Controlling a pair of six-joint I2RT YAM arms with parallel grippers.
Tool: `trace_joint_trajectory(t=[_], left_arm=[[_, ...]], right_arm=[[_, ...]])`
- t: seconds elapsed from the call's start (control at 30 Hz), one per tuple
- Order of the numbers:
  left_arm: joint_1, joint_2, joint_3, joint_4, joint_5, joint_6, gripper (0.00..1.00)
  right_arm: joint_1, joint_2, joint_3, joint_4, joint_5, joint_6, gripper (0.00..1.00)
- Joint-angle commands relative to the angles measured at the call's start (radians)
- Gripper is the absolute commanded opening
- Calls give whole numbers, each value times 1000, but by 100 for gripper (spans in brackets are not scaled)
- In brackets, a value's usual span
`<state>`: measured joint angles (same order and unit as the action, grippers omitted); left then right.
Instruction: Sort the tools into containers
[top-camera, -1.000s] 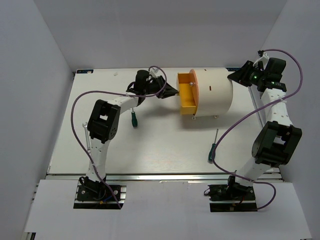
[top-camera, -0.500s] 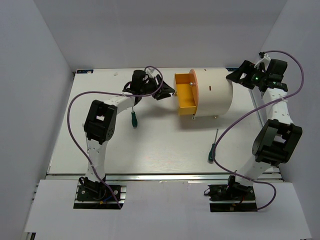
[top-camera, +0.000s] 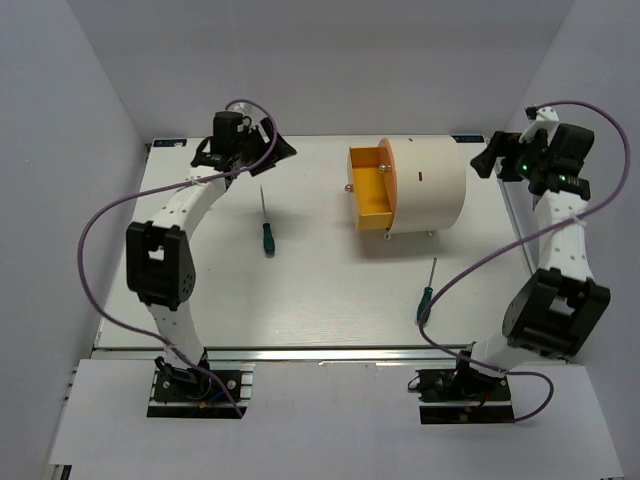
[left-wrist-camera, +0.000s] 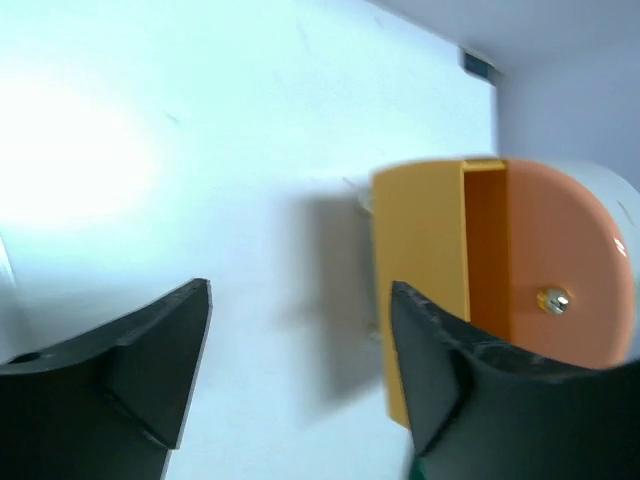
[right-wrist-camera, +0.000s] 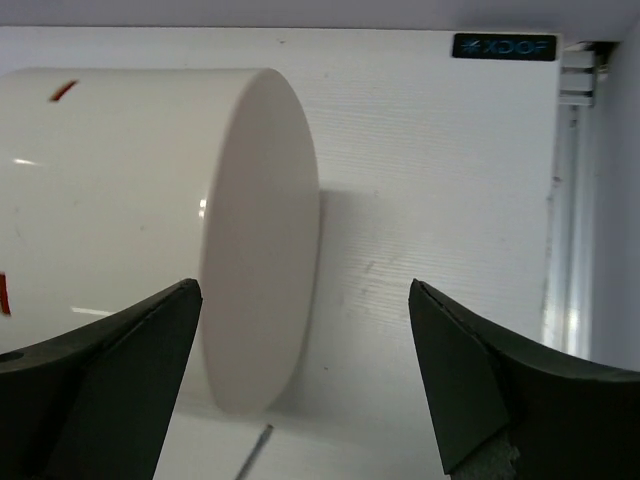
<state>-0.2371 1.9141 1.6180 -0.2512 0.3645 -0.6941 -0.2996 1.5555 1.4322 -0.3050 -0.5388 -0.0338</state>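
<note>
Seen from above, little writing can be read. The left arm stretches to the far left corner of the surface (top-camera: 300, 290), with the left fingers (top-camera: 278, 149) pointing right and well apart from the white drum (top-camera: 430, 180). The drum's orange drawer (top-camera: 368, 188) stands pulled out to the left. One green-handled screwdriver (top-camera: 266, 228) lies between that arm and the drawer. A second screwdriver (top-camera: 426, 292) lies nearer the bases on the right. The right arm reaches up the right side, with the right fingers (top-camera: 484, 160) near the drum's back end. The left wrist view is blurred. It shows the left fingers spread wide with nothing between them, facing the open drawer and a brass knob (left-wrist-camera: 553, 299) on the round orange face (left-wrist-camera: 575, 250). In the right wrist view a dark label (right-wrist-camera: 504, 46) at the surface's far edge seems to read "XDOF". Red marks (right-wrist-camera: 62, 90) sit on the drum's side, and the right fingers are spread wide and empty, framing the drum's flat back.
</note>
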Motion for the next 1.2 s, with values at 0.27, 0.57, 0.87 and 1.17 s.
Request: trace_joint_trajectory(t=[0.27, 0.57, 0.87, 1.17], left_arm=[[67, -378, -193, -361, -436, 182, 98], [153, -607, -352, -479, -619, 125, 98], [294, -708, -493, -545, -492, 136, 95], [294, -740, -550, -513, -452, 128, 93]], right_arm=[[-91, -304, -198, -131, -93, -526, 87], [35, -414, -346, -832, -328, -855, 35], [586, -569, -535, -461, 161, -241, 42], [747, -512, -521, -482, 201, -447, 70]])
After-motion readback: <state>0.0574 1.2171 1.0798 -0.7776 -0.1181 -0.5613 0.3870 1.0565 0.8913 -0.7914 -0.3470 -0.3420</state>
